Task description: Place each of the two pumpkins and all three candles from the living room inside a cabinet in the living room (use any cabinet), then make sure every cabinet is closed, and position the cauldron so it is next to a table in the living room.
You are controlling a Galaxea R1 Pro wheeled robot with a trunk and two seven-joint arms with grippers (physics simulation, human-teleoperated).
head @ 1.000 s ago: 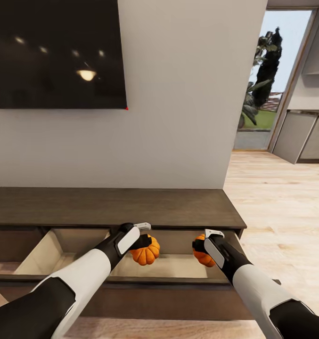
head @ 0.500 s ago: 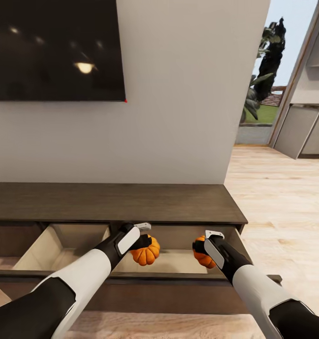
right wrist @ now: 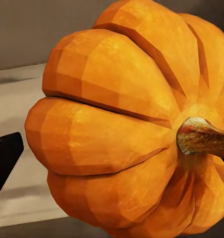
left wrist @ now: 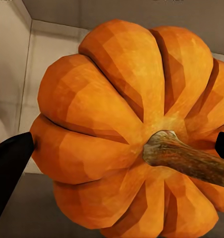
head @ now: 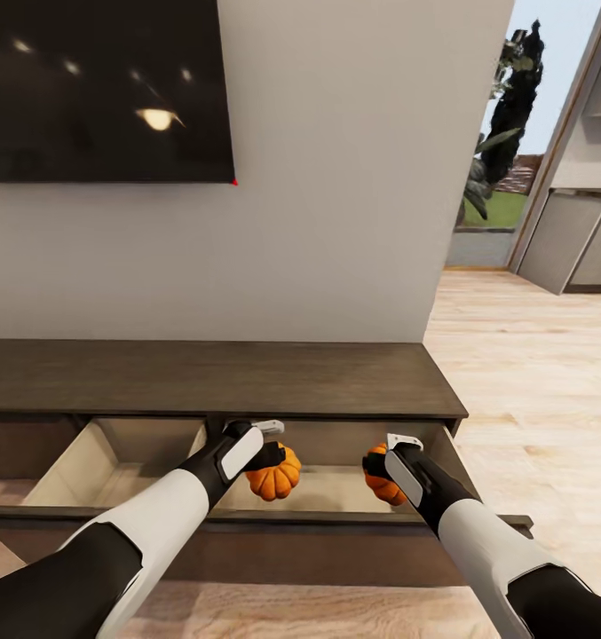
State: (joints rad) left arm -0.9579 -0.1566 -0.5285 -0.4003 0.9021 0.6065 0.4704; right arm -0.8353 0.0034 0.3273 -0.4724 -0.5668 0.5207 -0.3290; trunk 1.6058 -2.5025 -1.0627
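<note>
Pumpkins go to storage: the left gripper (head: 273, 451) is clenched on one pumpkin (head: 274, 473) and the right gripper (head: 380, 463) grasps the other pumpkin (head: 383, 479), both held above the open drawer (head: 336, 493) of the long dark cabinet (head: 211, 377) below the wall TV (head: 105, 89). In the head view the left-hand fruit hangs at about 6 o'clock of centre and its twin at 5 o'clock, each over the drawer's pale floor.

The step in hand appears to be the first of the task, stowing the two pumpkins. The next move likely calls for lowering both arms until the fruit sits near the drawer bottom, then parting the fingers and drawing back clear of the drawer front, which will need pushing shut afterwards.

Close up, the left wrist camera shows a dark finger (left wrist: 10, 168) pressed against the pumpkin's ribs (left wrist: 122, 134), with the stem pointing aside; the right wrist camera shows the same, a finger (right wrist: 5, 158) at the flank of its pumpkin (right wrist: 112, 134). The opposite fingers are largely cut off at the frame edges. How far each pumpkin hangs above the drawer floor is hard to judge. A second open drawer (head: 114, 461) lies at 7 o'clock, its contents partly masked by the left arm.
</note>
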